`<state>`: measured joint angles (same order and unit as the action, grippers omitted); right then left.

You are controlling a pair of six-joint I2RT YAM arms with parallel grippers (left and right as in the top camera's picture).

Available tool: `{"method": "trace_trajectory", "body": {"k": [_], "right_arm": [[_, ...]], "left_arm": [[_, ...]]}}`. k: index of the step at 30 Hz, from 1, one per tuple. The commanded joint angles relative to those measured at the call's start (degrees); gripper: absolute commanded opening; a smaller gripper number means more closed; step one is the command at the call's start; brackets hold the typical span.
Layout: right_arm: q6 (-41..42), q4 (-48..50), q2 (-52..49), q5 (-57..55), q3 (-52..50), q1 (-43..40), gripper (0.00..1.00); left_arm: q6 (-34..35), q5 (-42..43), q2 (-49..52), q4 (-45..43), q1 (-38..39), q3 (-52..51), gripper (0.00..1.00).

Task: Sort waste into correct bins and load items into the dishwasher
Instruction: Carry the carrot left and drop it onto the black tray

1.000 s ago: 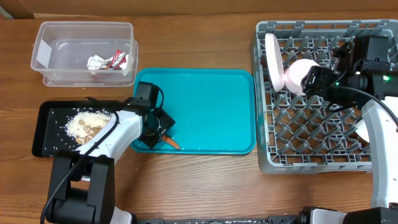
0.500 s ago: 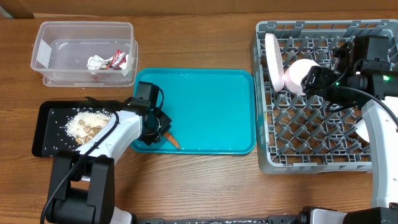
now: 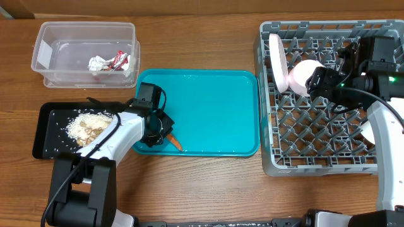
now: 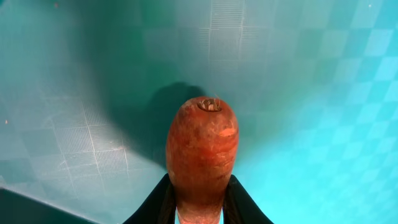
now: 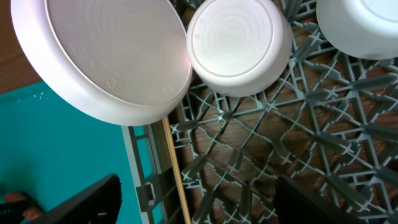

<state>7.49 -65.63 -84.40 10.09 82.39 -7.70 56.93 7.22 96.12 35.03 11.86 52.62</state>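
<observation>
- The left jaws are clamped on the small carrot [image 4: 202, 146], gripping its middle so that the blunt, cut top pokes forward. Its skin is orange, mottled and slightly rough.
- The carrot sits at the lower left corner of the teal tray [image 3: 214, 113], a glossy moulded plastic with a faint checkered floor. Its shadow suggests it is held just clear of that floor.
- Probably it belongs with the rice-like scraps [image 3: 88, 126] heaped in the black tray [image 3: 47, 148], left of centre on the counter.
- The clear tub [image 3: 47, 38], upper left, holds the crinkled red wrapper [image 3: 120, 60].
- The right jaws stand wide open and empty over the grey lattice rack [image 3: 315, 135], beside the plate [image 3: 278, 62] propped on edge between pegs and an upturned bowl [image 3: 303, 75].
</observation>
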Motion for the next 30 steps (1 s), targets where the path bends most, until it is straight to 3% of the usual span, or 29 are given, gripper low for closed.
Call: {"method": "trace_trajectory", "body": {"k": [1, 12, 23, 30], "right_arm": [[0.0, 0.1, -0.2, 0.3, 1.2, 0.0, 0.80], [-0.1, 0.1, -0.2, 0.2, 1.2, 0.0, 0.81], [-0.1, -0.8, -0.2, 0.0, 1.2, 0.0, 0.81], [0.0, -1.0, -0.2, 0.1, 1.2, 0.0, 0.81]], "left_arm": [[-4.7, -1.5, -0.8, 2.2, -1.4, 3.4, 0.04], [-16.2, -6.6, -1.9, 18.1, -14.8, 21.0, 0.04], [-17.1, -17.6, -1.6, 17.5, -33.0, 21.4, 0.04], [-17.8, -22.9, 1.2, 14.1, -38.4, 20.5, 0.04]]}}
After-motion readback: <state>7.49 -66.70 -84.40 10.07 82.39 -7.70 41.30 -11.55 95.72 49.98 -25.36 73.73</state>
